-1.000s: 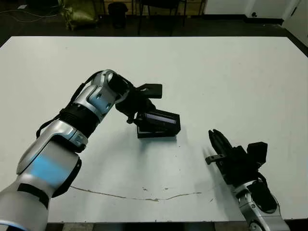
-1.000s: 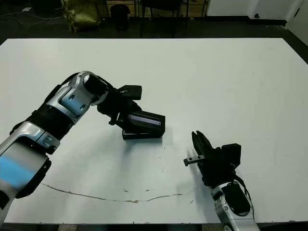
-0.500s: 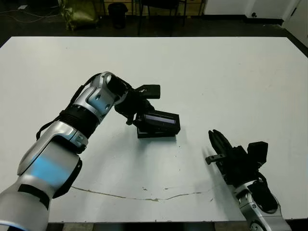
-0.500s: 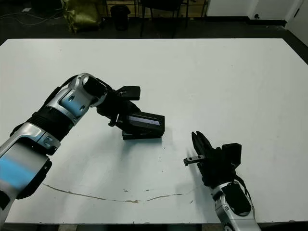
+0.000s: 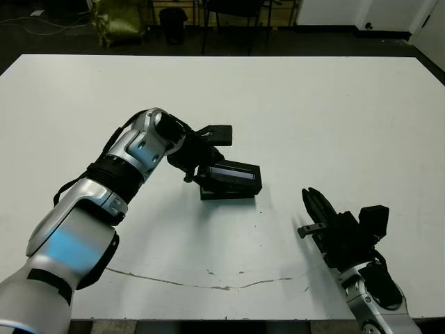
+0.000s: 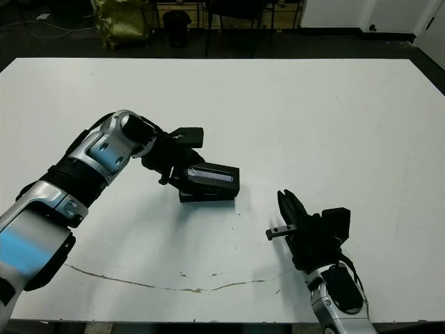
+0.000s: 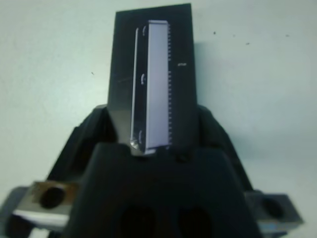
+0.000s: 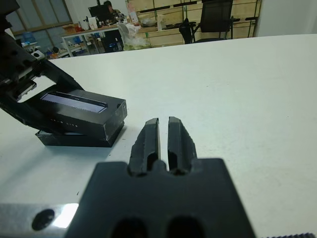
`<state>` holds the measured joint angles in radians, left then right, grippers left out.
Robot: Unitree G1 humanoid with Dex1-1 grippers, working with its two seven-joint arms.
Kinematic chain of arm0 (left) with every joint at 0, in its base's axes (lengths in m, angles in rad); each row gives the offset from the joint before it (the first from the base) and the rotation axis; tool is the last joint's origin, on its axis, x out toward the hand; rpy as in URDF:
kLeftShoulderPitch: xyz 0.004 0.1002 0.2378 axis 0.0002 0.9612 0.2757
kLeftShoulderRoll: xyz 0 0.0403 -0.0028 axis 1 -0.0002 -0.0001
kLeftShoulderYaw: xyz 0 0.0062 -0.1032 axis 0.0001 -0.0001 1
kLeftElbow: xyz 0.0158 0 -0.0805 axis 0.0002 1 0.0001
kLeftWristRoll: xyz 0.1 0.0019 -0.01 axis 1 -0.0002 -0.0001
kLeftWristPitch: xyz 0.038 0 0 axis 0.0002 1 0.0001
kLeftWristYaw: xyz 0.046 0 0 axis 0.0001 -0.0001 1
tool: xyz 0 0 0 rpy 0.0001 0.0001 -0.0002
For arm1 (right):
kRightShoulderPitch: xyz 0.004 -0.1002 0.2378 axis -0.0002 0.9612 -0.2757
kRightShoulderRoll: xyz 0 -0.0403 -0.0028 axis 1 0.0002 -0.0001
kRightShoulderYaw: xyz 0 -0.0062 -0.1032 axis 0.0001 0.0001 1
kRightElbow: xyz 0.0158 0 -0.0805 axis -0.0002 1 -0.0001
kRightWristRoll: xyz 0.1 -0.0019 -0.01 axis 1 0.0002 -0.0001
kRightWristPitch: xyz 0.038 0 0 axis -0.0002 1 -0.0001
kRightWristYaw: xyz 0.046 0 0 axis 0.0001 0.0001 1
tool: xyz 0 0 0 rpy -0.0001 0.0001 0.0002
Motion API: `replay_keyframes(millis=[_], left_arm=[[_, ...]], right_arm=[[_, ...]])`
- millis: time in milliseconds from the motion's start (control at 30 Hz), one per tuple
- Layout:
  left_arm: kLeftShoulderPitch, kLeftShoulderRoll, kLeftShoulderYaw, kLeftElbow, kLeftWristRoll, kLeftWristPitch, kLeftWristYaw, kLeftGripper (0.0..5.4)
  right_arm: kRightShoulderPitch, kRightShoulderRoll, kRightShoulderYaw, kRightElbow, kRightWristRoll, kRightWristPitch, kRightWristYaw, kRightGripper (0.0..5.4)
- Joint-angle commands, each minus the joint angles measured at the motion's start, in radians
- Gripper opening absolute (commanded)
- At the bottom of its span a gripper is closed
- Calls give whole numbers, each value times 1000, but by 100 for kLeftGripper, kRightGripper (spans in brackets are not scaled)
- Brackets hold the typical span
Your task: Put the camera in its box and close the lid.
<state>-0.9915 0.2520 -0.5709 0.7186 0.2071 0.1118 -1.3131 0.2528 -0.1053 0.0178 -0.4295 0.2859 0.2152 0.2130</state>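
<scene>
**Lid going on, sitting crooked**

Biggest risk from here, as I see it: the lid [image 5: 233, 177] isn't square on the box [image 5: 226, 194]. In the right wrist view it rides tilted, its near end overhanging the tray w/ a wedge gap beneath, far end held up. If the left gripper [image 5: 203, 165] pushes down or lets go like this, the lid could jam on one wall, slide off sideways, or shove the light box across the table [image 5: 334, 118]. Nothing braces the box, so any side push moves it.

Left gripper is clamped on the lid's end, one finger each side, per the left wrist view. Right gripper [image 5: 313, 207], lower right of frame, has fingers together, a thin slit between, holding nothing, well apart from the box, so no help steadying.

Lid: flat black rectangular cover, glossy greyish strip along top, tiny markings on its side face. Box: black outer walls, mostly hidden under the lid, just left of frame centre on the white table. Camera not visible; probably inside already, but can't confirm. If it isn't seated flat, the lid won't drop fully either.
</scene>
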Motion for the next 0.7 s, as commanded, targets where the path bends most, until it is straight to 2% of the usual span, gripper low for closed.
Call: replay_keyframes(millis=[33,233,367,533,700], left_arm=[[86,6,-91,36,91,-77,13,400],[73,10,-123,36,124,-99,-7,536],[75,13,-139,36,138,-110,-13,539],[80,7,-131,53,124,-85,-29,539],[86,8,-125,50,120,-61,-31,539]], right_arm=[[9,-1,-11,18,8,4,4,0],[9,-3,-9,9,8,16,-2,0],[10,-5,-6,18,-4,-16,8,0],[14,-5,-4,-3,-2,10,-5,0],[11,-9,-9,13,10,-4,13,0]])
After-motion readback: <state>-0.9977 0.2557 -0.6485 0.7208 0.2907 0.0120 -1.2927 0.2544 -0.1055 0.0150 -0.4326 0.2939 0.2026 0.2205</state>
